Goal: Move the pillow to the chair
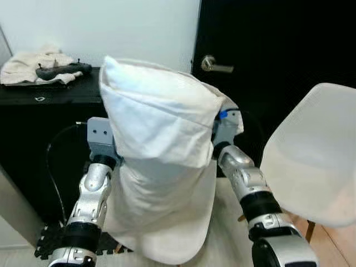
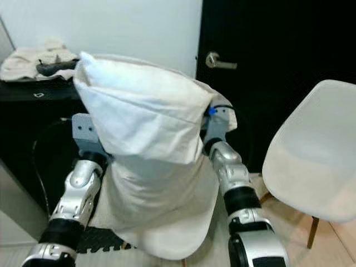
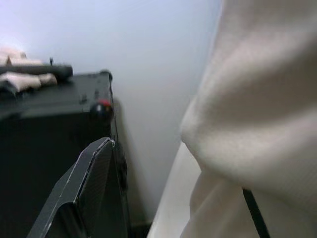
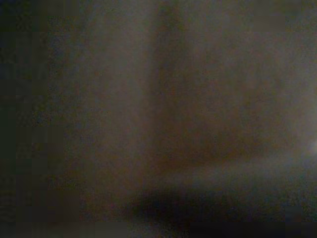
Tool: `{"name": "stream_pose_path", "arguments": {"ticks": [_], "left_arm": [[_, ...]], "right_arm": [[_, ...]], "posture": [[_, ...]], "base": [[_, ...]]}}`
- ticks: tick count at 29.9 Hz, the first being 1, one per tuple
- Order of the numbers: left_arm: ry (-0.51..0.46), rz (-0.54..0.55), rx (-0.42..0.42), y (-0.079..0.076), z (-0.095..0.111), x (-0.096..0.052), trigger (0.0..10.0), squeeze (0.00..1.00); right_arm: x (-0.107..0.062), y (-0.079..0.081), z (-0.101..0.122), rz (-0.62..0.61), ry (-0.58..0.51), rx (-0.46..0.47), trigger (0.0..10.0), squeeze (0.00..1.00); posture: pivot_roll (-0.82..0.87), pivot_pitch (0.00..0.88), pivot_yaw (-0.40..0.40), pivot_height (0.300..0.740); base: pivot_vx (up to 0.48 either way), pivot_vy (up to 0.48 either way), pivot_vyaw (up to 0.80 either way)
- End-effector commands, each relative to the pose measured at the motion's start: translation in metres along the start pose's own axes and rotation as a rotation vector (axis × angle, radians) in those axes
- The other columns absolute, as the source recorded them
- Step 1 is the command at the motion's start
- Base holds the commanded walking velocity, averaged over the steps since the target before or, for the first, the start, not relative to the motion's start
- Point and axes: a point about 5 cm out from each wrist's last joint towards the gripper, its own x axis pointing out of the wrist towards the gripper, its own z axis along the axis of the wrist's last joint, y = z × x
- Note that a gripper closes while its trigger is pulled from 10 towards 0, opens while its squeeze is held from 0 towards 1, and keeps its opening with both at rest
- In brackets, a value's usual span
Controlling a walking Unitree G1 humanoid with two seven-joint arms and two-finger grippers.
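White pillow point(image 1: 161, 161) hangs upright between both arms, left of the chair point(image 1: 314, 153). Left jaws point(image 3: 163, 188) are wide open; right jaws are buried in cloth, so I cannot tell their state. Carrying step; next, probably swing right, over the seat.

- You could not see either gripper's fingertips in the head views; the pillow point(image 1: 161, 150) covered them.
- Your right wrist view was a dark blur (nothing could be made out).
- The chair point(image 1: 314, 156) ran off the right edge, so you lost its far side.
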Motion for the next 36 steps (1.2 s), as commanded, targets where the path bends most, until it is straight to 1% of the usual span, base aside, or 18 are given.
{"name": "stream_pose_path", "arguments": {"ticks": [1,3,6,7,8,10,12,15,17,18,19,24,26,31,36], "left_arm": [[-0.037,-0.082,-0.009,-0.016,0.007,0.002,10.0,0.0],[-0.037,-0.088,-0.001,-0.017,0.007,0.002,10.0,0.0],[-0.032,-0.085,0.012,-0.017,0.006,0.002,10.0,0.0],[-0.027,-0.077,0.021,-0.016,0.005,0.002,10.0,0.0],[-0.027,-0.077,0.021,-0.016,0.005,0.002,10.0,0.0],[-0.012,-0.053,0.033,-0.013,0.003,0.002,10.0,0.0],[0.006,-0.03,0.049,-0.01,-0.001,0.001,10.0,0.0],[0.014,-0.023,0.055,-0.009,-0.002,0.0,10.0,0.0],[0.049,0.024,0.094,-0.002,-0.008,-0.001,10.0,0.0],[0.049,0.024,0.094,-0.002,-0.008,-0.001,10.0,0.0],[0.061,0.031,0.112,0.0,-0.01,-0.001,10.0,0.0],[0.091,0.042,0.135,0.004,-0.016,-0.005,10.0,0.0],[0.107,0.065,0.144,0.007,-0.02,-0.007,10.0,0.0],[0.116,0.086,0.153,0.011,-0.022,-0.01,10.0,0.0],[0.111,0.111,0.171,0.017,-0.022,-0.011,10.0,0.0]], "right_arm": [[0.004,0.012,-0.002,0.028,0.023,-0.014,10.0,0.0],[0.004,0.011,-0.002,0.029,0.024,-0.013,10.0,0.0],[0.004,0.012,-0.006,0.035,0.052,-0.04,10.0,0.0],[0.003,0.012,-0.009,0.035,0.07,-0.061,10.0,0.0],[0.003,0.012,-0.009,0.035,0.07,-0.061,10.0,0.0],[0.002,0.01,-0.017,0.025,0.113,-0.102,10.0,0.0],[0.001,0.008,-0.022,0.018,0.138,-0.116,10.0,0.0],[0.001,0.008,-0.023,0.015,0.143,-0.118,10.0,0.0],[0.0,0.006,-0.027,0.014,0.176,-0.136,10.0,0.0],[0.0,0.006,-0.027,0.014,0.176,-0.136,10.0,0.0],[0.0,0.006,-0.03,0.019,0.19,-0.148,10.0,0.0],[-0.001,0.005,-0.034,0.02,0.214,-0.164,10.0,0.0],[-0.001,0.005,-0.035,0.016,0.22,-0.167,10.0,0.0],[-0.001,0.005,-0.037,0.012,0.226,-0.169,10.0,0.0],[-0.002,0.01,-0.04,0.042,0.233,-0.177,10.0,0.0]], "posture": [[0.15,0.0,-0.046,0.725],[0.15,0.0,-0.048,0.72],[0.14,0.0,-0.049,0.71],[0.14,0.0,-0.05,0.705],[0.14,0.0,-0.05,0.705],[0.14,0.0,-0.052,0.695],[0.14,0.0,-0.052,0.685],[0.14,0.0,-0.052,0.68],[0.14,0.0,-0.054,0.665],[0.14,0.0,-0.054,0.665],[0.14,0.0,-0.054,0.66],[0.14,0.0,-0.054,0.645],[0.14,0.0,-0.059,0.635],[0.14,0.0,-0.06,0.625],[0.14,0.0,-0.062,0.61]], "base": [[0.0,0.0,0.0],[0.0,0.0,0.0],[0.0,0.0,0.0],[0.0,0.0,0.0],[0.0,0.0,0.0],[0.0,0.0,0.0],[0.0,0.0,0.0],[0.0,0.0,0.0],[0.0,0.0,0.0],[0.0,0.0,0.0],[0.0,0.0,0.0],[0.0,0.0,0.0],[0.0,0.0,0.0],[0.0,0.0,0.0],[0.0,0.0,0.0]]}}
